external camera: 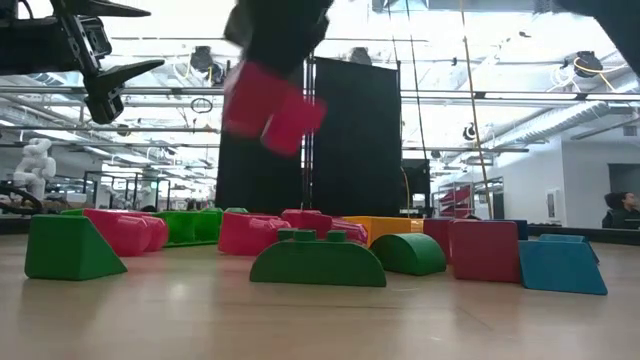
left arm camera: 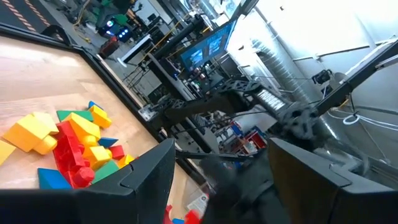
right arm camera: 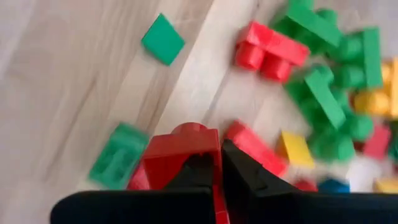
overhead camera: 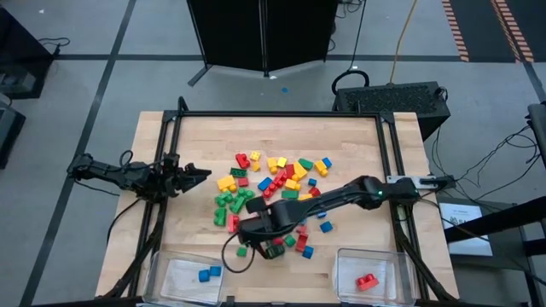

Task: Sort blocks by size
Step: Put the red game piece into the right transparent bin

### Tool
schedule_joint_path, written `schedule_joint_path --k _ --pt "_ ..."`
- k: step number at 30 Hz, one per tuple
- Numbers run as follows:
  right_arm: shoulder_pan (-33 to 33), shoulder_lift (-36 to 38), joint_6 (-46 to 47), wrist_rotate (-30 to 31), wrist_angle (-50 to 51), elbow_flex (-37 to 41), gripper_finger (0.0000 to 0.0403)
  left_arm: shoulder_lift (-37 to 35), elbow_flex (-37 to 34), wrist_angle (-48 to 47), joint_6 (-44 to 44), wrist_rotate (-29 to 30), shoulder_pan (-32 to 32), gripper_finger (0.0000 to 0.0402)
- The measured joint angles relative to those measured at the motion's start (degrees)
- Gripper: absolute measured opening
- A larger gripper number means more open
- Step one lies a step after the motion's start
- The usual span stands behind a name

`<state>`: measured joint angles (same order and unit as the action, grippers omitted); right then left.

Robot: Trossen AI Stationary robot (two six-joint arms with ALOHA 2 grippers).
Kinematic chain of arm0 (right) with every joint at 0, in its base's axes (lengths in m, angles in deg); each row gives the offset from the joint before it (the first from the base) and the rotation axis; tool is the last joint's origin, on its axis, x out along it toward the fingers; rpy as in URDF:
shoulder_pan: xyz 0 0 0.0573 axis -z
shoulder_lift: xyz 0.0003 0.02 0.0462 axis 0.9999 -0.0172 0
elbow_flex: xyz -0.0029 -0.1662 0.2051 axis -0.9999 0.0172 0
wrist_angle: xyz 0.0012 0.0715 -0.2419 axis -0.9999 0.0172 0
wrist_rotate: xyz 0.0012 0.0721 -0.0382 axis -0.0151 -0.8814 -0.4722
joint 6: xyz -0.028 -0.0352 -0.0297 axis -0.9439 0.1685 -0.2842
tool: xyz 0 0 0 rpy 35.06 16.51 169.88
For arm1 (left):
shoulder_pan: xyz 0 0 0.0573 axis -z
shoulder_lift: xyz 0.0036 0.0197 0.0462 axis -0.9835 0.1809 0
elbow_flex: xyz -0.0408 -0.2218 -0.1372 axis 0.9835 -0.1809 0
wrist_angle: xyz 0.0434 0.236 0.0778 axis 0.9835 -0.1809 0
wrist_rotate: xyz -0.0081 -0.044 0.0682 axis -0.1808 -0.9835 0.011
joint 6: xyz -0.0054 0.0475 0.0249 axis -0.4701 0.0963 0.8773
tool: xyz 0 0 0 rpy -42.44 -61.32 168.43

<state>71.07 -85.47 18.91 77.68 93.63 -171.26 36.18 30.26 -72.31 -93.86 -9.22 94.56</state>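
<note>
The right tool point(overhead camera: 271, 242) hangs over the near side of the wooden tabletop point(overhead camera: 358, 145), at the near edge of the block pile, and is clenched on a red block point(right arm camera: 180, 155). In the right wrist view the 2 dark fingers point(right arm camera: 249, 171) meet almost completely, with the red block pressed against them. In the low view that red block point(external camera: 270, 108) is clear of the tabletop, above the other pieces.

The blocks point(overhead camera: 273, 183), red, yellow, green and blue, lie scattered across the middle of the tabletop. In the low view a green arched block point(external camera: 318, 262) sits nearest, with a green wedge point(external camera: 70, 248) to one side and a blue wedge point(external camera: 560, 266) to the other.

2 clear bins stand at the near edge. The left bin point(overhead camera: 181, 275) holds 2 blue blocks point(overhead camera: 209, 273); the right bin point(overhead camera: 375, 271) holds 1 red block point(overhead camera: 367, 281).

The left tool point(overhead camera: 198, 175) waits over the left side of the tabletop, away from the pile, with its fingers point(left arm camera: 149, 171) spread apart and nothing between them.
</note>
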Motion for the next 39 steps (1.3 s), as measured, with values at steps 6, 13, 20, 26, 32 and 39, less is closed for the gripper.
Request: schedule_joint_path --k 6,13,20,26,32,39 --pt "-4.05 9.90 15.99 -0.35 12.84 -0.13 0.0004 0.00 0.00 -0.22 0.04 0.32 0.00 0.0255" --pt "-15.38 17.30 37.31 -0.36 20.90 2.61 0.0004 0.00 0.00 -0.26 0.02 0.55 0.00 0.0255" --pt "-24.94 20.89 61.27 -1.60 21.67 12.66 0.0004 0.13 0.00 -0.39 0.02 1.24 0.00 0.0255" --pt "-32.16 25.79 80.23 -6.72 21.98 26.45 0.0004 0.18 0.00 -0.39 0.04 2.83 0.00 0.0255" --pt "-35.39 29.15 89.61 -6.88 20.91 34.06 0.0020 0.33 0.00 -0.91 0.04 3.35 0.00 0.0255" --pt "-35.35 29.23 87.85 -8.05 16.95 35.54 0.0133 0.31 0.00 -0.94 0.06 3.35 0.00 0.0255"
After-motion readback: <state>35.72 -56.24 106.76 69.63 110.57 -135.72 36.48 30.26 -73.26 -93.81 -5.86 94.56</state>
